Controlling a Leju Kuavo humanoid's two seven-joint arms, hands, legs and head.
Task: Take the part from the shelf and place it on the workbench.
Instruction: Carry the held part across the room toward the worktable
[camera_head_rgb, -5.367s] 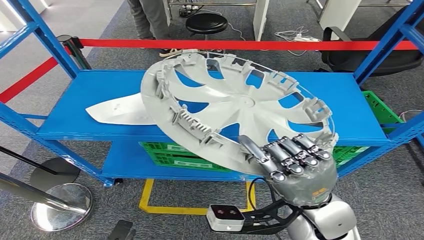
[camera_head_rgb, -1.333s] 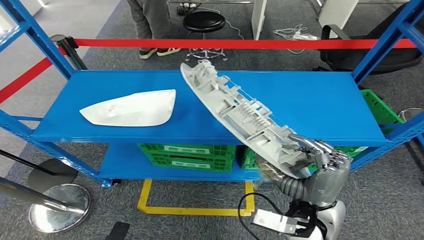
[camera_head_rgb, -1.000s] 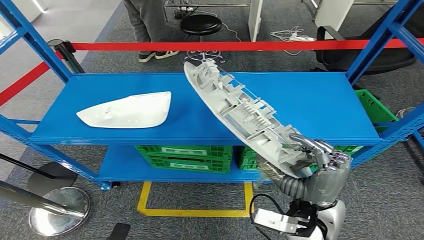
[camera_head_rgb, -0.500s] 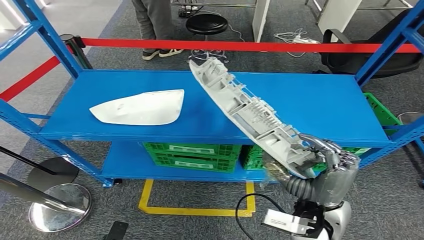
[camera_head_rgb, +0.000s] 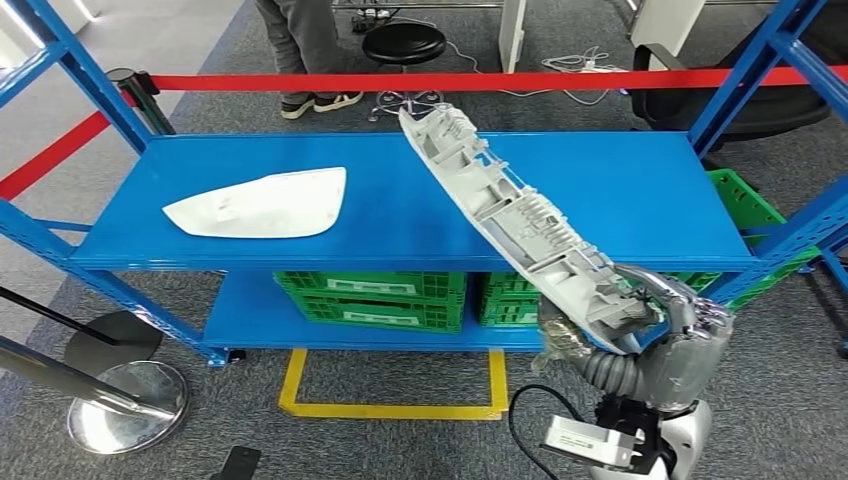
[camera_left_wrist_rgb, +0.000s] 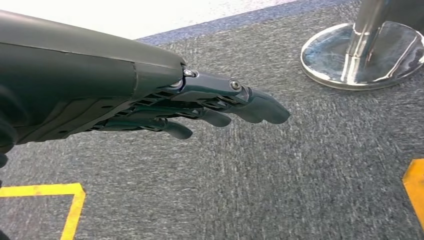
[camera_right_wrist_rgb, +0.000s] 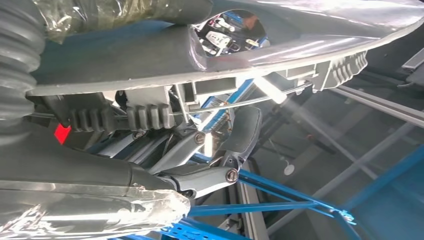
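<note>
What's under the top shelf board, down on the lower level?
Below the blue top shelf, green crates sit on the lower blue board. The right hand and the grey wheel cover it holds hide part of the crates, so the right end cannot be seen.

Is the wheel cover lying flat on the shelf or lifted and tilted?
Lifted and tilted: the wheel cover shows edge-on, gripped at its lower rim by the right hand.

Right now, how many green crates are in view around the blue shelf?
At least 4. Two stacks sit side by side on the lower shelf: a left one, two crates high, and a middle one, partly behind the wheel cover. Another crate stands beyond the rack's right end. Others may be hidden.
</note>
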